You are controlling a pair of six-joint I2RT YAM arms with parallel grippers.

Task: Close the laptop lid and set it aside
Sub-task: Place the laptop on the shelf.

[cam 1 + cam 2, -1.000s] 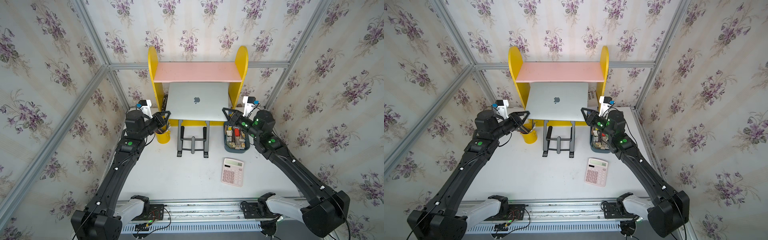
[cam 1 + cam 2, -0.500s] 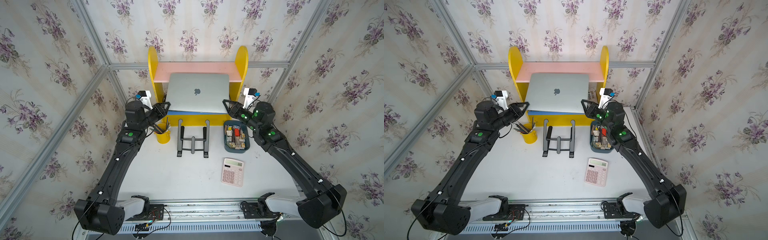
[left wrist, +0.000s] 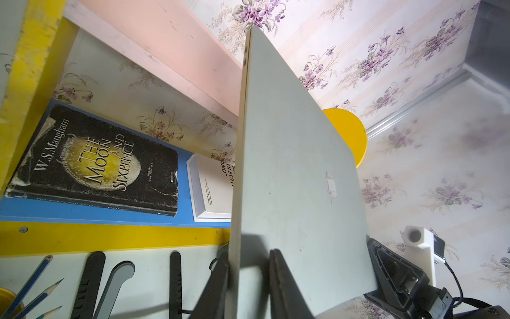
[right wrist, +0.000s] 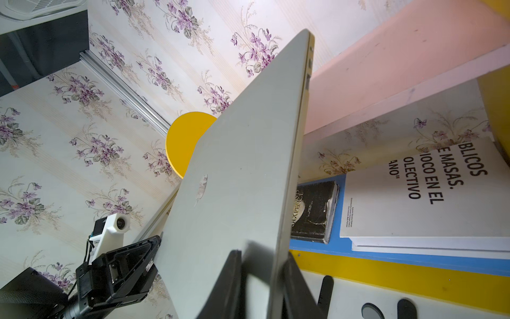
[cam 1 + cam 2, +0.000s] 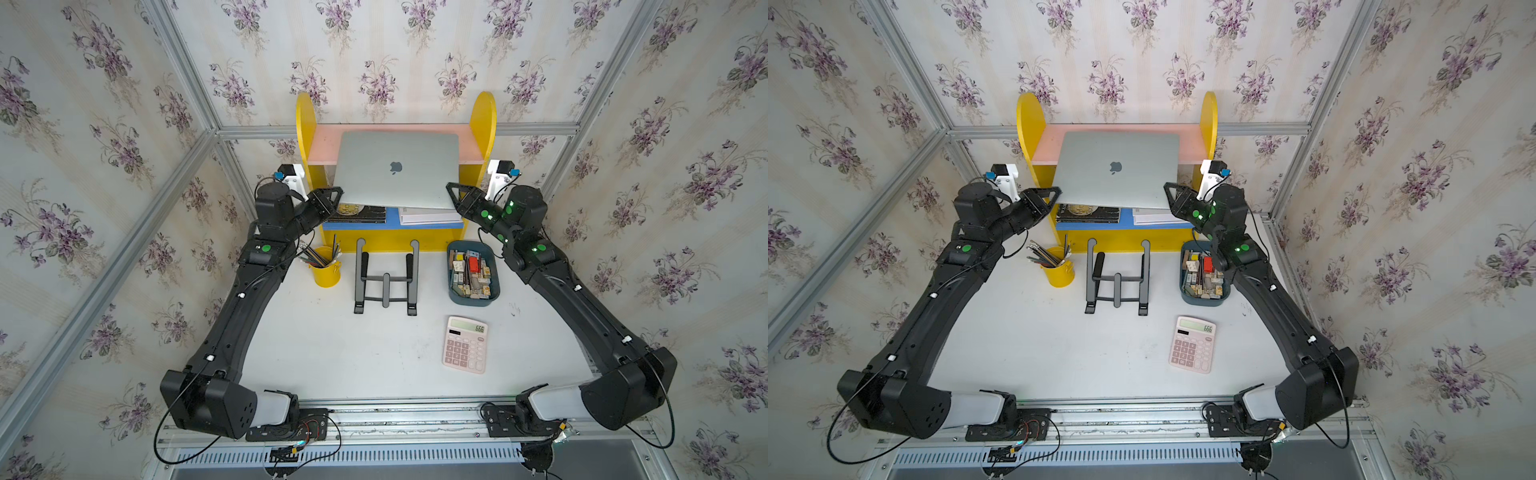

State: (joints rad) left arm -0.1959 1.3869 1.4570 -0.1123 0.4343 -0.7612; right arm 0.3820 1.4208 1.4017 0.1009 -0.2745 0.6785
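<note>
The closed laptop is up in the air, tilted, in front of the yellow shelf, with its far edge toward the pink board. The left fingers and right fingers each clamp one near corner, probably to share the weight evenly for carrying.

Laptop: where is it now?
In both top views the laptop hangs closed between left gripper and right gripper, before the yellow shelf, beyond the black stand.

laptop: closed, logo up, raised at 12 o'clock in front of shelf | left gripper: clamps its 8 o'clock corner | right gripper: clamps its 4 o'clock corner | stand: on surface, at laptop's 6 o'clock | calculator: at stand's 4 o'clock
</note>
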